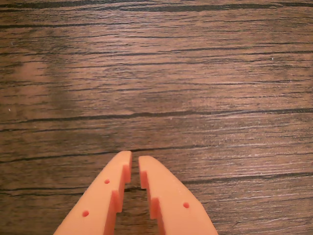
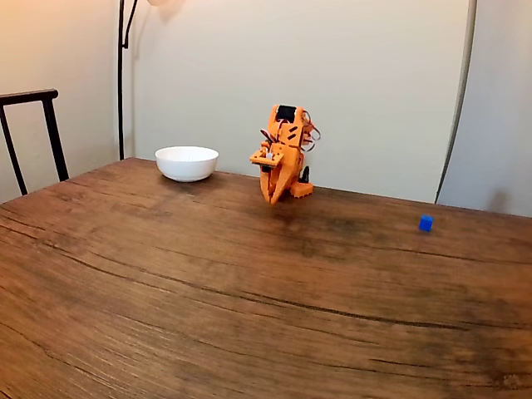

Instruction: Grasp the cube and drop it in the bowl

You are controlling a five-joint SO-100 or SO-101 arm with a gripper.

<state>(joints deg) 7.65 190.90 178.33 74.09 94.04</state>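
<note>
- My end effector [image 1: 135, 161] points down at the bare desk [image 1: 195, 83], fingers almost together, clamping nothing;
- the cube [image 2: 426, 223] sits well apart from the bowl [image 2: 187, 163] in the fixed view

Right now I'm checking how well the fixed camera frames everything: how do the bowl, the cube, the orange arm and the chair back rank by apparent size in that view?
Largest to smallest, in the fixed view:
1. Chair back, though cut off by the frame edge
2. Orange arm
3. Bowl, clearly smaller than the arm
4. Cube, by far the smallest
</note>
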